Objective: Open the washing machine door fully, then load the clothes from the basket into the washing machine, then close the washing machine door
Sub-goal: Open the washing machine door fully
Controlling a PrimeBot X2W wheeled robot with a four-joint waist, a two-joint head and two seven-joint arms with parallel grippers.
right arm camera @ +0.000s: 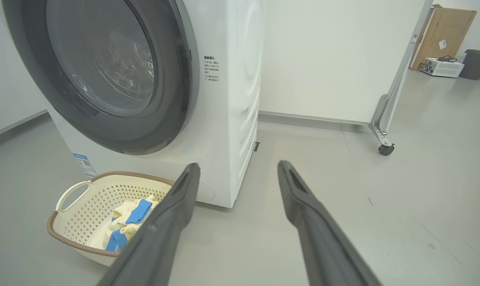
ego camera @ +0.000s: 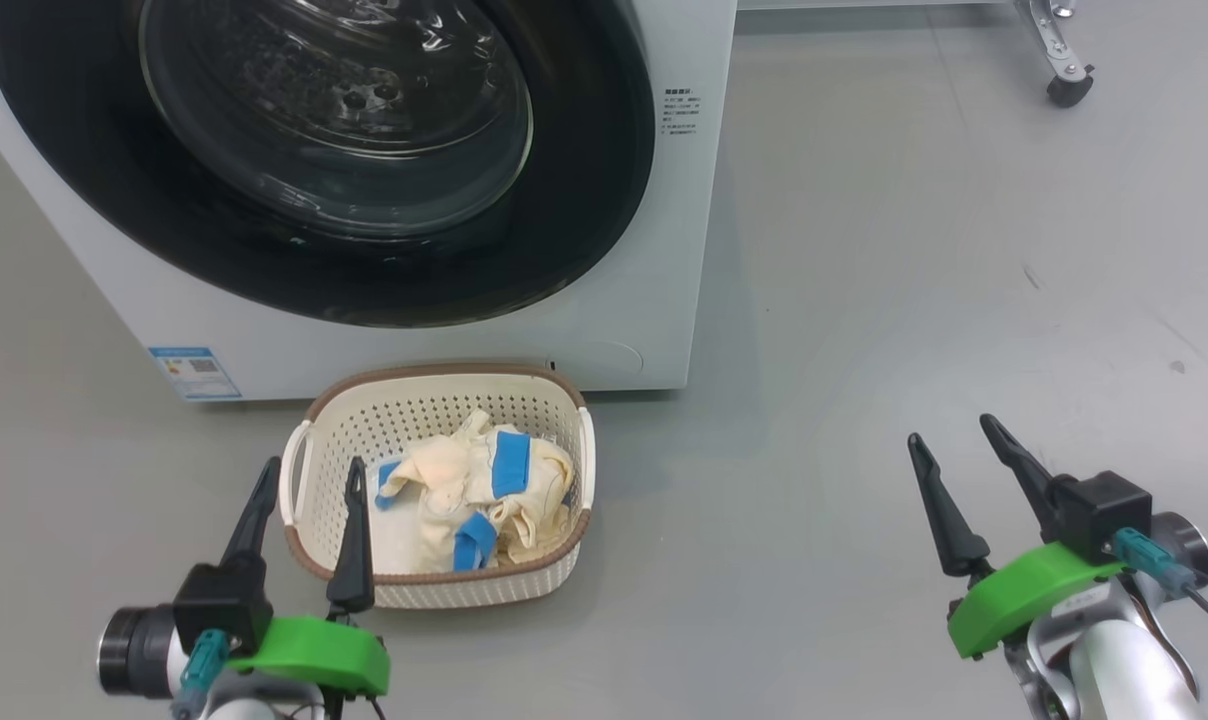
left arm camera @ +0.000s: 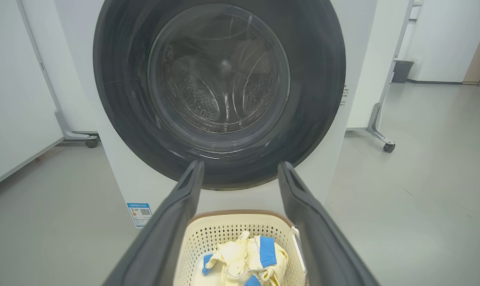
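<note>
A: Door?
B: Washing machine door (ego camera: pixel 334 110) shut against the washing machine (ego camera: pixel 664 300).
A: Clothes?
B: Clothes (ego camera: pixel 474 490) piled in the basket (ego camera: pixel 444 372), on the floor just below the door.
A: Grippers?
B: My left gripper (ego camera: pixel 314 462) fingers apart, empty, at the basket's left side. My right gripper (ego camera: pixel 949 428) apart, empty, well off right.

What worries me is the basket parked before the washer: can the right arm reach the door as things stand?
Probably yes. The right gripper stands open over the floor, the basket lies off to its left, and nothing stands between it and the washing machine door.
</note>
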